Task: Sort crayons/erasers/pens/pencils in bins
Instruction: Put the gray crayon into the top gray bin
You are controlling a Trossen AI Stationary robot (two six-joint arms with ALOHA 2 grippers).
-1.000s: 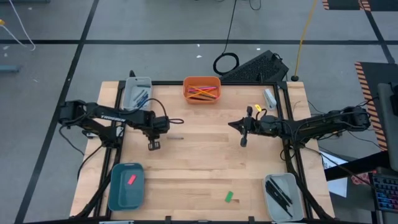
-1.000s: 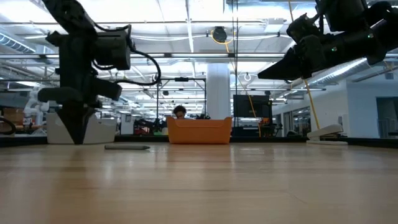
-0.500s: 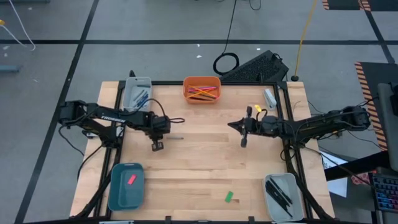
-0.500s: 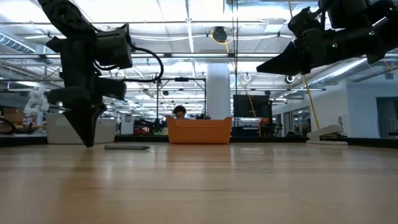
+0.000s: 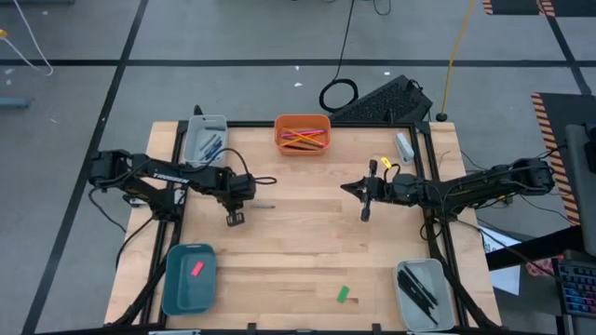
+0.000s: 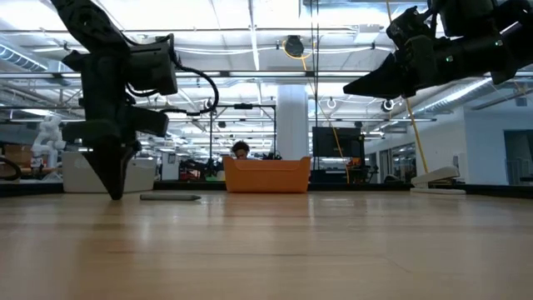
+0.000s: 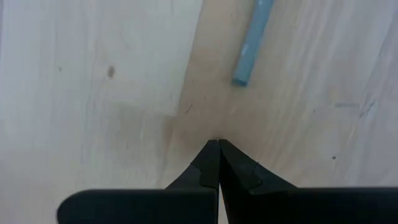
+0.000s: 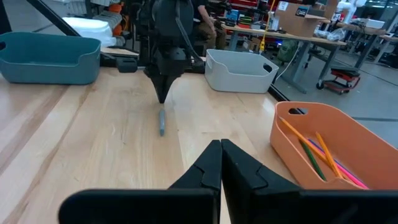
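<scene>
Left end effector (image 5: 234,219), closed and empty, hovers beside a grey crayon (image 5: 264,207).

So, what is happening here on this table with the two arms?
Two dark robot arms are sorting stationery into bins. The left gripper, jaws shut and empty, points down beside a short grey-blue crayon lying loose on the wooden table. The right gripper hangs above the table, also shut and empty. The orange plastic bin holds coloured pencils. A pink eraser lies in the teal bin; a green eraser lies on the table.
</scene>
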